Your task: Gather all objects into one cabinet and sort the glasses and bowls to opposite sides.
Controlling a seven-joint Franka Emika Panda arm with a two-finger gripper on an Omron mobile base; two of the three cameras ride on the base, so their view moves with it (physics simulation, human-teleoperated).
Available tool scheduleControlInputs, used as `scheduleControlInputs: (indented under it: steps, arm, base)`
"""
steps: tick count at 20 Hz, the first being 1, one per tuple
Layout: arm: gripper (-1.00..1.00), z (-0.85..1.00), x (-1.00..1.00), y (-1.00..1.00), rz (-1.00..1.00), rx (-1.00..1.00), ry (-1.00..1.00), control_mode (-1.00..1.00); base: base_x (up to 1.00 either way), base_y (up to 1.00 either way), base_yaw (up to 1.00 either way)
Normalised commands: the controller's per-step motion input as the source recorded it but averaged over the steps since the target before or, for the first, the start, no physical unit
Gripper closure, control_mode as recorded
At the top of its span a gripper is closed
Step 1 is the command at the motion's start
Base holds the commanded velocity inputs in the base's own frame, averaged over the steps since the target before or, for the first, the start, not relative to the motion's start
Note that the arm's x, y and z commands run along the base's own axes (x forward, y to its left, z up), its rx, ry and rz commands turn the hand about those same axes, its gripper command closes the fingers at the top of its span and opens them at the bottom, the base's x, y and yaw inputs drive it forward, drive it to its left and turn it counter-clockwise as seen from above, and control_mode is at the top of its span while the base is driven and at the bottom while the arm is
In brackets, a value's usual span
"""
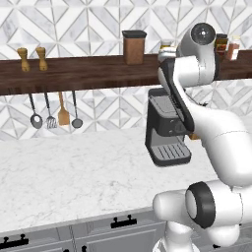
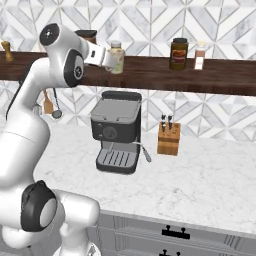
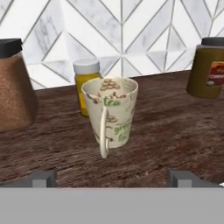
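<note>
Straight ahead of the claw (image 3: 111, 177), a white mug with a printed pattern stands on the dark wooden shelf (image 3: 170, 127). A brown canister (image 3: 13, 87) sits ahead to its left, and a dark-lidded jar (image 3: 210, 65) with a red label ahead to its right. Below the claw, a black coffee machine (image 2: 116, 130) rests on the marble counter (image 2: 200, 185), with a wooden knife block (image 2: 168, 138) just beside it, further right.

The arm (image 1: 216, 138) was glossy white, built of fat rounded links. Dark grey rings and round caps marked its joints, and a black strip ran along one link. Its two small fingertips (image 3: 41, 178) were square, dull grey blocks.
</note>
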Motion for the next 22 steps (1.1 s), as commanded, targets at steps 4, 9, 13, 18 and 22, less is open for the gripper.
scheduleControlInputs:
  steps: [4,9,13,18,22]
  arm:
    - [-1.00,0.00,0.31,0.00,-0.01,0.00,0.00,-1.00]
    - [-1.00,-0.07,0.45,0.00,-0.02,0.00,0.00,-1.00]
    - [-1.00,-0.16,0.32,-0.02,-0.02,0.01,0.00,-1.00]
    - [-1.00,-0.10,0.20,-0.12,0.00,0.03,0.00,-1.00]
    - [-1.00,-0.03,0.25,-0.12,0.00,0.01,0.00,-1.00]
  base:
    - [0.00,0.00,0.00]
    - [0.00,0.00,0.00]
    - [0.00,0.00,0.00]
    - [0.00,0.00,0.00]
    - [0.00,0.00,0.00]
